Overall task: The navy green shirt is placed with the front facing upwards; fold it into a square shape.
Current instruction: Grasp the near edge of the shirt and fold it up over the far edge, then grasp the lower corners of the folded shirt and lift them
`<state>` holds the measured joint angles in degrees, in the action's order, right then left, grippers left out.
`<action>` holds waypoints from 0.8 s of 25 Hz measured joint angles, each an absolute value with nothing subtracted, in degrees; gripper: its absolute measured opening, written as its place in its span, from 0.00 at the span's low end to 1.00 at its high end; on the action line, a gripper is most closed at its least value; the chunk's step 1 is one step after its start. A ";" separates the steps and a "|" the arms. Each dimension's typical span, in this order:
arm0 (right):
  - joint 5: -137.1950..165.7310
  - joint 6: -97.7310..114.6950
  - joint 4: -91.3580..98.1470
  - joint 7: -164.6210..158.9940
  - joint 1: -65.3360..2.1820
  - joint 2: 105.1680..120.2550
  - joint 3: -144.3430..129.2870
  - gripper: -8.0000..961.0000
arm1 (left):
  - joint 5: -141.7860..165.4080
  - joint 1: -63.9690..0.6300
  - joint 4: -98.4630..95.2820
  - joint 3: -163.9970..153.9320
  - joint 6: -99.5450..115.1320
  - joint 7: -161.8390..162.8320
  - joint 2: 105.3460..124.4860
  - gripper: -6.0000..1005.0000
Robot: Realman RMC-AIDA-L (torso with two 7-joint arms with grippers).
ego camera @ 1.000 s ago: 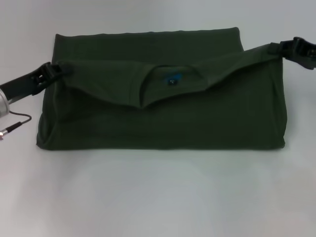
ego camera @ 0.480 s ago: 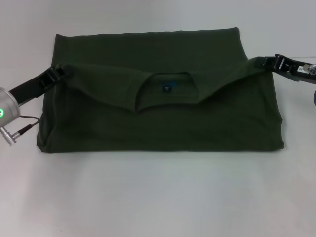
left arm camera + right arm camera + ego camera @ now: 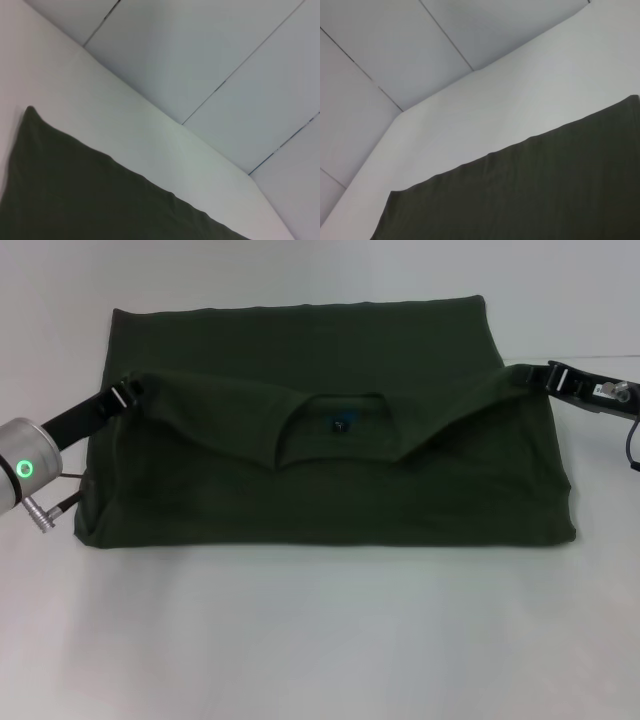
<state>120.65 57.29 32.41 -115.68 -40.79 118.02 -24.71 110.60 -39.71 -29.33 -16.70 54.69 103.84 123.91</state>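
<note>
The navy green shirt (image 3: 330, 485) lies on the white table (image 3: 320, 640), folded into a wide band. Its collar (image 3: 335, 405) with a small blue label (image 3: 343, 423) faces up in the middle of the folded-over top layer. My left gripper (image 3: 128, 390) is shut on that layer's left corner, and my right gripper (image 3: 545, 375) is shut on its right corner. The edge between them sags toward the collar. In the left wrist view the dark shirt cloth (image 3: 75, 200) fills the lower part. The right wrist view likewise shows the shirt cloth (image 3: 535, 195) against the table.
A cable and plug (image 3: 45, 510) hang off my left wrist beside the shirt's left edge. A cable (image 3: 632, 445) loops off my right wrist. Pale wall panels (image 3: 210, 60) stand behind the table.
Both grippers have come down and slightly inward with the shirt corners. The held layer has sunk and now lies flatter on the layer beneath.
</note>
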 joint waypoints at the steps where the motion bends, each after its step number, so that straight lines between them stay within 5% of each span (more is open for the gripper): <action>1: 120.67 57.25 32.34 -115.81 -40.82 118.02 -25.01 0.10 | 110.56 -39.75 -29.32 -16.70 54.48 103.38 123.92 0.04; 11: 120.75 55.61 31.05 -116.11 -40.53 118.16 -26.01 0.24 | 104.31 -39.39 -26.20 -16.70 51.00 98.28 124.01 0.18; 17: 120.42 58.83 31.43 -116.37 -38.43 116.96 -25.27 0.38 | 104.53 -37.75 -26.68 -16.77 56.87 98.65 123.02 0.44; 20: 119.57 62.98 31.62 -116.49 -36.81 115.56 -24.98 0.61 | 105.76 -35.89 -28.37 -17.02 63.18 100.04 122.00 0.58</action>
<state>119.57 62.98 31.62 -116.49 -36.81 115.56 -24.98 105.76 -35.89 -28.37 -17.02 63.18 100.04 122.00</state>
